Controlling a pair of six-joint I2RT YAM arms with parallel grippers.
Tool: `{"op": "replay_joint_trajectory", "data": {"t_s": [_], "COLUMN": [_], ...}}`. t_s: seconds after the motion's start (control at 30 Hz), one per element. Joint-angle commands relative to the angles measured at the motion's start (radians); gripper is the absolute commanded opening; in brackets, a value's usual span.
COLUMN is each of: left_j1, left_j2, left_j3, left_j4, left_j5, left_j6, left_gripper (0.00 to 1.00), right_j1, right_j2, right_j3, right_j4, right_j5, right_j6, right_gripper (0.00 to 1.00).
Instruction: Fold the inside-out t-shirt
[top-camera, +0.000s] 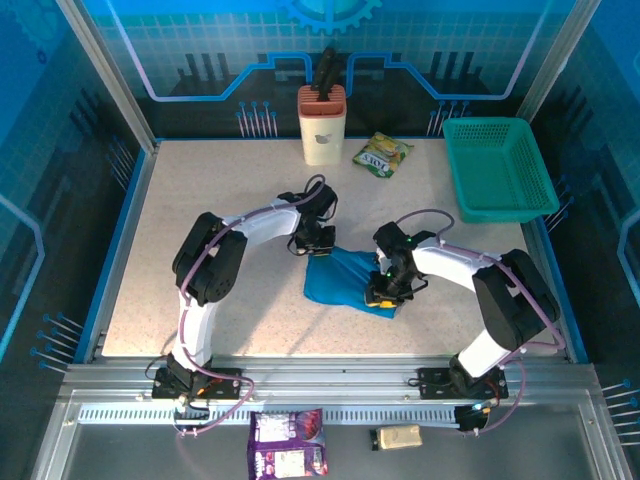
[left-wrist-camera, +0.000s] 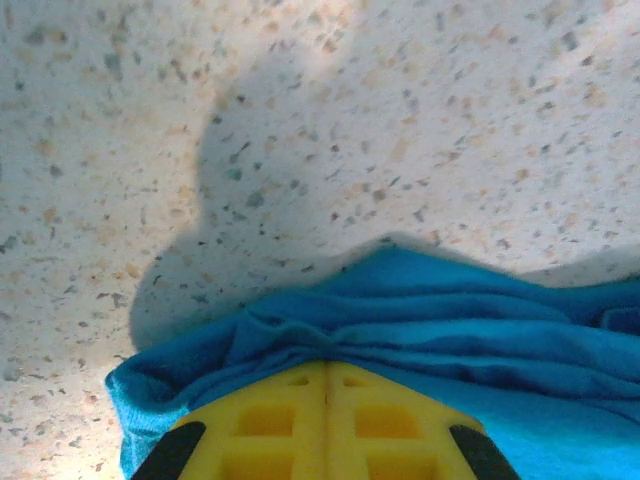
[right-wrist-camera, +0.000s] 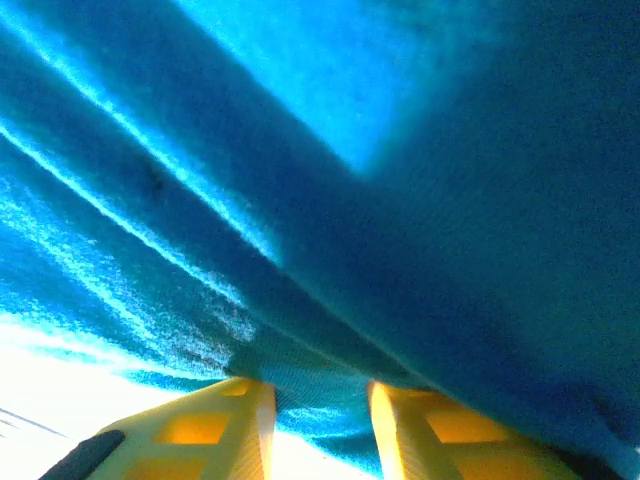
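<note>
Fingers of the left arm (left-wrist-camera: 270, 425) pinch the t-shirt (top-camera: 342, 280), stretched left-right.

From here the t-shirt (left-wrist-camera: 450, 320) reads as soft, matt cloth with a fine nap, and it is creased just ahead of the left end effector (left-wrist-camera: 325, 372). That one's fingers are smooth yellow plastic moulded in square pockets, and the right end effector (right-wrist-camera: 320, 400) has the same plastic. Beyond the cloth, the counter (left-wrist-camera: 400, 120) looks matt and speckled like stone.
</note>
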Motion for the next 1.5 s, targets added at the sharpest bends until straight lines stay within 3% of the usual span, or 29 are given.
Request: {"op": "replay_joint_trajectory", "data": {"t_s": [0.0,0.13,0.3,0.43,0.63,0.8,0.97,1.27,1.47], "left_j1": [0.005,0.005,-0.025,-0.072,-0.093,-0.093,-0.093,-0.097,-0.138], "left_j2": [0.048,-0.060,-0.175,-0.220,-0.264,-0.240,-0.230,-0.310,-0.242], "left_j3": [0.007,-0.015,-0.038,-0.109,-0.314,-0.386,-0.395,-0.285,-0.177], "left_j4": [-0.060,-0.029,-0.063,-0.083,0.024,0.071,0.067,0.047,0.042], "left_j5": [-0.067,-0.050,0.030,0.063,0.117,0.121,0.120,0.158,0.181], "left_j6": [0.027,0.029,0.026,0.010,-0.058,-0.067,-0.059,-0.071,-0.080], "left_gripper": [0.04,0.07,0.11,0.10,0.09,0.09,0.09,0.10,0.10], "right_j1": [-0.010,-0.025,-0.117,-0.190,-0.267,-0.296,-0.307,-0.313,-0.313], "right_j2": [0.019,-0.058,-0.109,-0.047,0.090,0.183,0.192,-0.016,-0.052], "right_j3": [-0.046,-0.008,0.069,0.146,0.217,0.207,0.223,0.178,0.080], "right_j4": [-0.022,-0.042,-0.015,0.004,0.067,0.084,0.032,-0.063,-0.065], "right_j5": [0.099,0.052,-0.015,-0.061,-0.129,-0.076,0.084,0.022,-0.007], "right_j6": [0.013,0.011,-0.008,-0.047,-0.083,-0.101,-0.124,-0.129,-0.164], "right_gripper": [0.32,0.32,0.32,0.32,0.32,0.32,0.31,0.35,0.42]}}
